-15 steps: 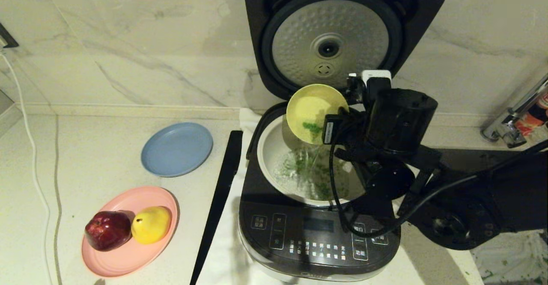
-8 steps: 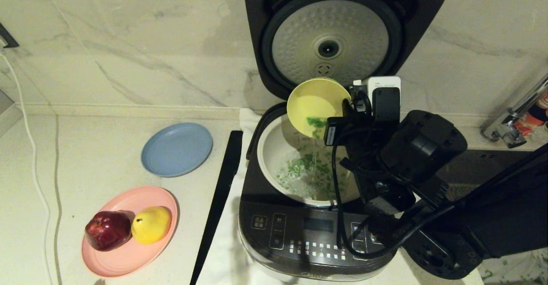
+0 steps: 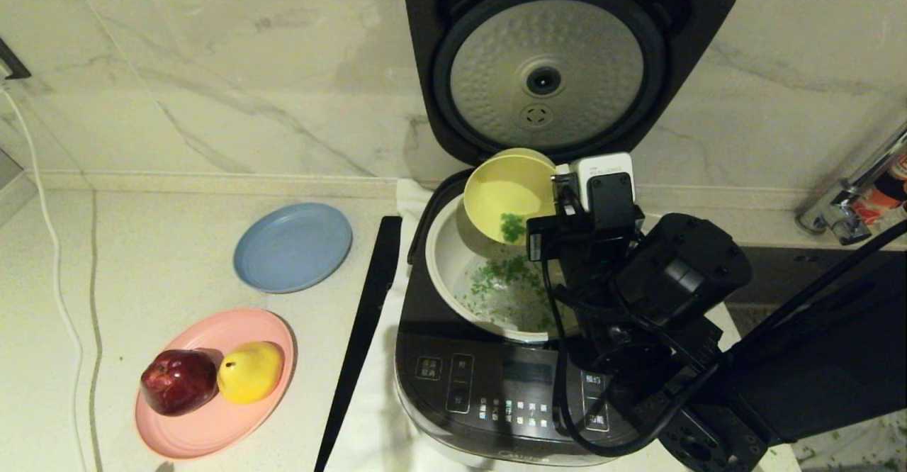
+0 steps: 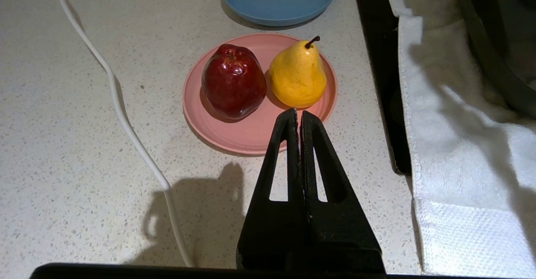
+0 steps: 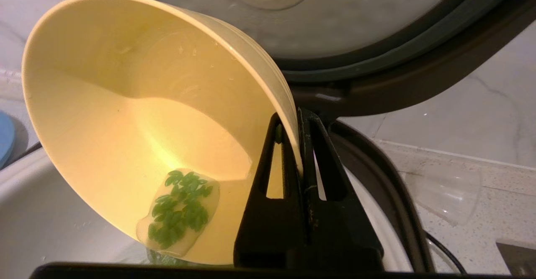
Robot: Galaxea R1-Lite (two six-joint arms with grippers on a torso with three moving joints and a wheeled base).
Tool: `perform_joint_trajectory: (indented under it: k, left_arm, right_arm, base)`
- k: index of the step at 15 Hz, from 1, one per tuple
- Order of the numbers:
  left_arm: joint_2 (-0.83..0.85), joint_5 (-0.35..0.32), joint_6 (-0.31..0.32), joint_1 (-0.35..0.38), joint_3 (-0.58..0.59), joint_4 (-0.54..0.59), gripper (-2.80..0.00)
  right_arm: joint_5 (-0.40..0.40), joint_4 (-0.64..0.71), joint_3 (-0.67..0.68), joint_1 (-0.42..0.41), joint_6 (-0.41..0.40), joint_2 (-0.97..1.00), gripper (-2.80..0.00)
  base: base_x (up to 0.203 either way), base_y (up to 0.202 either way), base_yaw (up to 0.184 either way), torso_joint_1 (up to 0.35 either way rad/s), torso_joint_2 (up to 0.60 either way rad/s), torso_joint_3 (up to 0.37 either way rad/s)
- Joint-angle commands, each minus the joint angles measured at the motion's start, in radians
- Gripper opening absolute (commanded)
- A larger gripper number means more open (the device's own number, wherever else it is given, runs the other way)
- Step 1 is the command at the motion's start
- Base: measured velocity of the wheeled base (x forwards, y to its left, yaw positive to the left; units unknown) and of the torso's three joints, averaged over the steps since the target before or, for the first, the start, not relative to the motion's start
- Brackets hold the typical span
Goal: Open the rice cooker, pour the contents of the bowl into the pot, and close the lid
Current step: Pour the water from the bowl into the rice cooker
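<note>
Over the open rice cooker [image 3: 524,387], the right claw [image 5: 298,145] pinches the rim of the small pale-yellow bowl [image 3: 506,192], tipped steeply above the cream-white inner pot [image 3: 443,259]. The lid [image 3: 567,61] stands upright at the far side, so opening is done. Most green bits [image 3: 506,277] already lie in the pot; a small clump [image 5: 181,207] clings in liquid near the bowl's lower edge, so pouring looks nearly finished. Emptying that remainder and closing the lid are left. Compared with a second ago, the bowl sits lower and slightly further left, the falling stream has stopped, and the right arm has swung nearer. At the left, the left claw [image 4: 299,117] hangs pressed shut and empty over the desk [image 4: 83,145], near a pink plate [image 4: 247,134].
</note>
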Motion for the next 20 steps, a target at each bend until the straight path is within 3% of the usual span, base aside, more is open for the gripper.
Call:
perform_joint_trajectory:
  k: [1,20]
  left_arm:
    - [-0.001,0.000,0.001,0.000,0.009,0.000,-2.80]
    - [-0.001,0.000,0.001,0.000,0.009,0.000,-2.80]
  right_arm:
    - [-0.005,-0.008,-0.008,0.002,-0.004,0.000,-2.80]
    - [-0.005,-0.008,-0.035,0.002,-0.067,-0.023,-2.80]
  base:
    - [0.000,0.000,0.000,0.000,0.00,0.000]
    - [0.000,0.000,0.000,0.000,0.00,0.000]
